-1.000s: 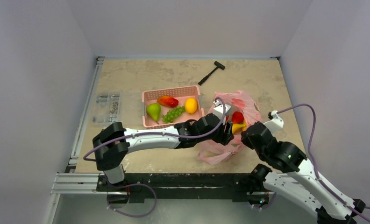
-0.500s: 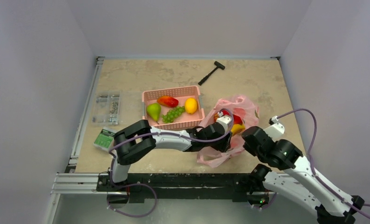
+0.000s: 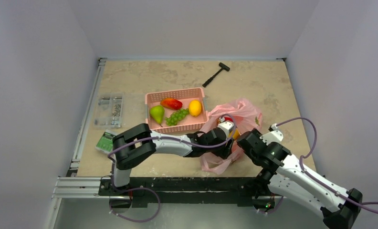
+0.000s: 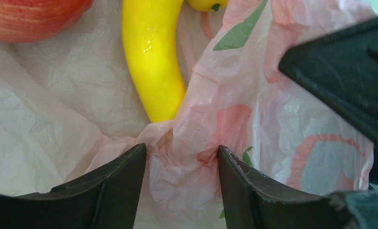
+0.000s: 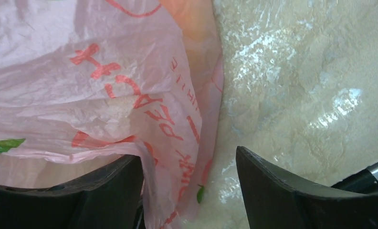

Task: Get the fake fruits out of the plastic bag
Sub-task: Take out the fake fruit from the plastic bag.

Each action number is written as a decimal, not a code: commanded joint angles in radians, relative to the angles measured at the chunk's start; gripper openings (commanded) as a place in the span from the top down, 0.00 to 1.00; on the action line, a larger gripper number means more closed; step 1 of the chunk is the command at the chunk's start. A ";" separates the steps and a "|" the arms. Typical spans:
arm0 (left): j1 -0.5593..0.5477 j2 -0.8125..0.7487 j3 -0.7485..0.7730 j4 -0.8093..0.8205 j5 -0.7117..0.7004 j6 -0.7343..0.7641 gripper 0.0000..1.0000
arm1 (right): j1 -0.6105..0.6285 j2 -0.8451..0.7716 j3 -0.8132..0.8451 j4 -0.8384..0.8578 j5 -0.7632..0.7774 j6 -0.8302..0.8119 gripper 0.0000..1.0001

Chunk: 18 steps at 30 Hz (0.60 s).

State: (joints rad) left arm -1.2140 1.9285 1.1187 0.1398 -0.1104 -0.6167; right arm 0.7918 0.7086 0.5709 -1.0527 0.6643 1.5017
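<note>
Bright even light, soft shadows, glare on tabletop [image 5: 292,81], sharp close-ups

The left arm [image 3: 170,142] stretches low to the right, the left end effector [image 4: 181,155] slightly parted. The right arm [image 3: 299,172] reaches leftward, the right end effector [image 5: 189,162] parted wider.

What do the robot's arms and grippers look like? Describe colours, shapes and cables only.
Both the left arm and the right arm have white links joined by bulky black housings. A thin purple cable loops loosely along each. The gripper fingers are matte black, thick and wedge-shaped, with slightly scuffed edges.
</note>
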 commanded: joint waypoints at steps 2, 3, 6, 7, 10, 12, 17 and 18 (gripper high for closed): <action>0.012 -0.107 0.005 -0.007 0.056 0.062 0.42 | 0.001 -0.083 0.005 0.169 0.113 -0.094 0.27; 0.015 -0.111 0.016 -0.013 0.071 0.069 0.42 | 0.002 -0.107 -0.004 0.227 0.100 -0.148 0.24; 0.019 -0.104 0.037 -0.011 0.105 0.072 0.42 | 0.001 -0.130 -0.040 0.351 0.071 -0.221 0.09; 0.020 -0.098 0.037 0.004 0.133 0.067 0.42 | 0.000 -0.112 -0.050 0.336 0.080 -0.193 0.05; 0.019 -0.093 0.011 0.048 0.139 0.031 0.42 | 0.000 -0.003 -0.063 0.266 0.120 -0.058 0.12; 0.020 -0.100 -0.007 0.057 0.134 0.021 0.42 | -0.002 0.080 -0.073 0.248 0.119 0.024 0.20; 0.037 -0.142 -0.026 0.030 0.114 0.023 0.41 | -0.011 0.195 -0.083 0.210 0.073 0.140 1.00; 0.048 -0.154 -0.026 0.026 0.114 0.026 0.40 | -0.011 0.183 -0.091 0.222 0.070 0.131 1.00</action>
State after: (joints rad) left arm -1.1873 1.8519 1.1084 0.1410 -0.0055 -0.5869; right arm 0.7860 0.8959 0.4885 -0.8162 0.7307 1.5230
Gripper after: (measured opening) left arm 0.586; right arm 0.032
